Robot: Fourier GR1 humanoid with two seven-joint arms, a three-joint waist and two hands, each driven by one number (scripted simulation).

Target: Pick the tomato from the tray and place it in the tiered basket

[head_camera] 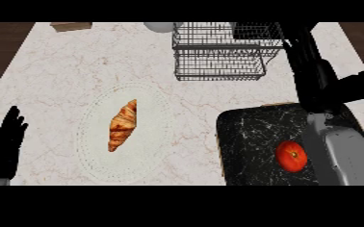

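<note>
Tomato on dark tray, ungrasped; right hand, finger state indiscernible, should descend over it; left hand rests open; tiered basket beyond

Red tomato on black white-veined tray. Golden-brown striped croissant on white plate. Black wire tiered basket. Cream marbled table.

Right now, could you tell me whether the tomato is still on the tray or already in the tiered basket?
On the tray: the tomato lies on the dark tray, beside the right forearm, while the tiered basket stands apart farther back.
</note>
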